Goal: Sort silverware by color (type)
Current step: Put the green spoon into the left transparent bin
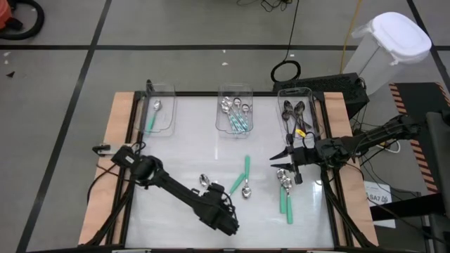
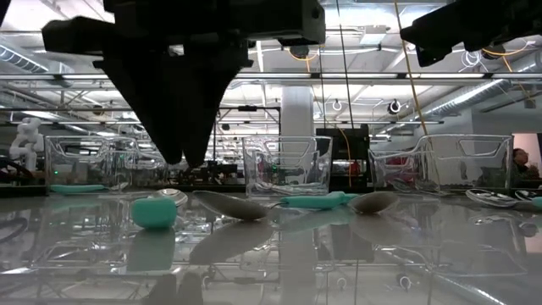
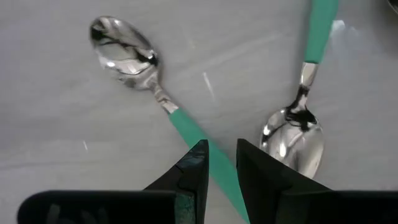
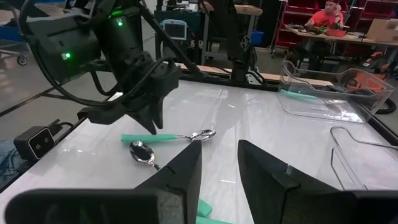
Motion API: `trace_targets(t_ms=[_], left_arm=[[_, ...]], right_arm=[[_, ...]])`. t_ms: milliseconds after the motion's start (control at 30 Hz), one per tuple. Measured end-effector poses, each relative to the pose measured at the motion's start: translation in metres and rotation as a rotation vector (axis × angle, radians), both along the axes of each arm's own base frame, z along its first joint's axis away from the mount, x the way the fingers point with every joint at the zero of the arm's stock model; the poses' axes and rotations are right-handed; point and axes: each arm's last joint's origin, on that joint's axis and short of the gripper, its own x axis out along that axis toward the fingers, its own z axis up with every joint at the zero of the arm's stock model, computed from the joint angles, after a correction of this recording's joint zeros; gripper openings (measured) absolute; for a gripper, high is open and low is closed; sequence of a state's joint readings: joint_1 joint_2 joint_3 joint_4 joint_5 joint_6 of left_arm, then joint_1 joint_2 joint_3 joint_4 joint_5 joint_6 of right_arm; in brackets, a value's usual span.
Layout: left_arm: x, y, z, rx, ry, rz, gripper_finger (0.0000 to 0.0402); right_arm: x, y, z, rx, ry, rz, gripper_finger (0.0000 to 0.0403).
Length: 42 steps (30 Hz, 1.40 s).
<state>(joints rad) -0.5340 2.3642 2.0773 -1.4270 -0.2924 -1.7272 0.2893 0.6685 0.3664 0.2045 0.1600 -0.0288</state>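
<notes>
teal-handled spoons (image 1: 242, 177) loose mid-table, more (image 1: 286, 193) right, dark spoons (image 1: 294, 112) in right bin

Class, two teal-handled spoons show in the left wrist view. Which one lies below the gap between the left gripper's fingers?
The teal-handled spoon with its bowl farther from the left gripper; its handle runs below the gap between the fingers, while the other spoon lies beside them.

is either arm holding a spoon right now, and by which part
No. The left gripper has its jaws parted above a teal-handled spoon's handle, not yet closed on it. The right gripper hangs empty above the table.
</notes>
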Motion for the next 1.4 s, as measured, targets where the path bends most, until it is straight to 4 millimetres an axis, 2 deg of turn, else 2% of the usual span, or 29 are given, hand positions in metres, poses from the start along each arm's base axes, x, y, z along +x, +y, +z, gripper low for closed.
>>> trace_targets(t_ms=[300, 633, 1000, 1067, 1300, 1400], left_arm=[[-0.009, 0.001, -0.001, 0.044, 0.032, 0.105, 0.0084], [-0.008, -0.003, -0.004, 0.030, 0.023, 0.086, 0.0084], [-0.008, -0.012, -0.022, 0.041, 0.044, 0.051, 0.0090], [-0.009, -0.014, -0.022, 0.039, 0.044, 0.050, 0.0109], [-0.014, -0.011, -0.020, 0.077, 0.043, 0.189, 0.0232], [-0.014, -0.012, -0.021, 0.071, 0.027, 0.212, 0.0267]], right_arm=[[0.000, 0.000, 0.000, -0.002, 0.000, 0.000, 0.0100], [0.000, 0.000, 0.000, -0.002, 0.000, 0.000, 0.0100], [0.000, 0.000, 0.000, -0.009, 0.003, 0.001, 0.0100], [0.000, 0.000, 0.000, -0.011, 0.003, 0.002, 0.0100], [0.000, 0.000, 0.000, -0.010, 0.003, 0.002, 0.0100], [0.000, 0.000, 0.000, -0.010, 0.002, 0.002, 0.0100]])
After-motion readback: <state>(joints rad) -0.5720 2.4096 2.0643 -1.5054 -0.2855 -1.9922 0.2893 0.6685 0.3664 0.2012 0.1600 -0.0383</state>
